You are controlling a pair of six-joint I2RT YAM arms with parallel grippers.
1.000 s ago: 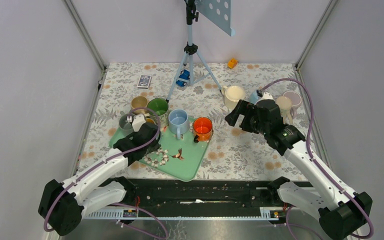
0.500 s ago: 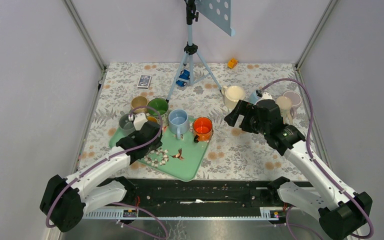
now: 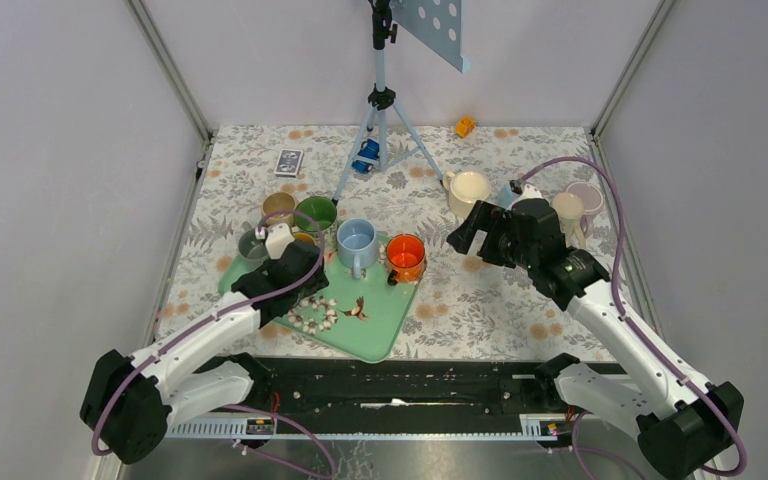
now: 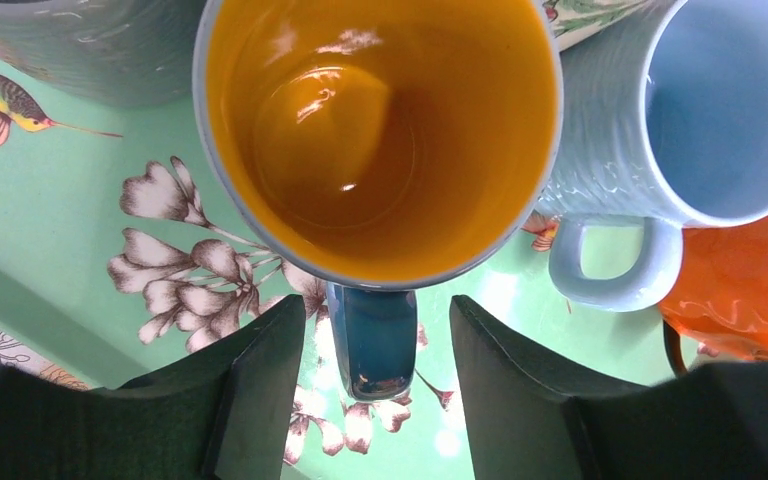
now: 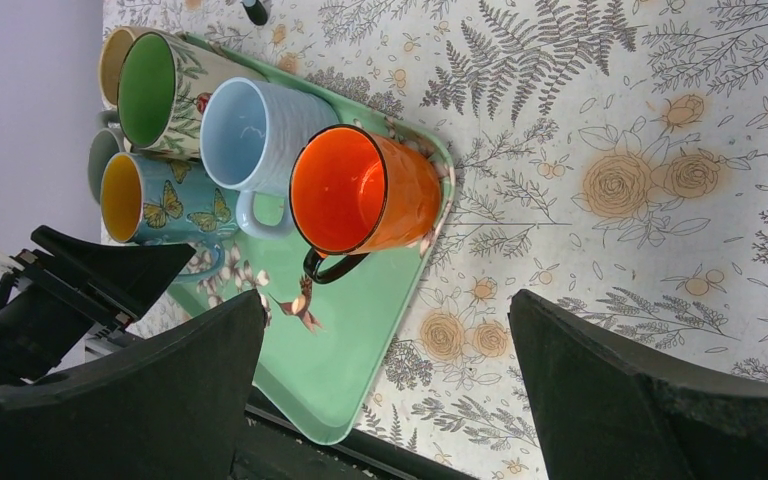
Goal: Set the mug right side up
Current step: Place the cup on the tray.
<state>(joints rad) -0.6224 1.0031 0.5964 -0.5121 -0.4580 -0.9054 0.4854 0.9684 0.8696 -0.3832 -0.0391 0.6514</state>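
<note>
slight shift of left arm since before; left fingers, right fingers both released over floral tablecloth, grey walls

White links, black joints: left arm and right arm, each trailing a purple cable, carry the matte-black left gripper and right gripper; black bases at 7 and 5 o'clock.
</note>
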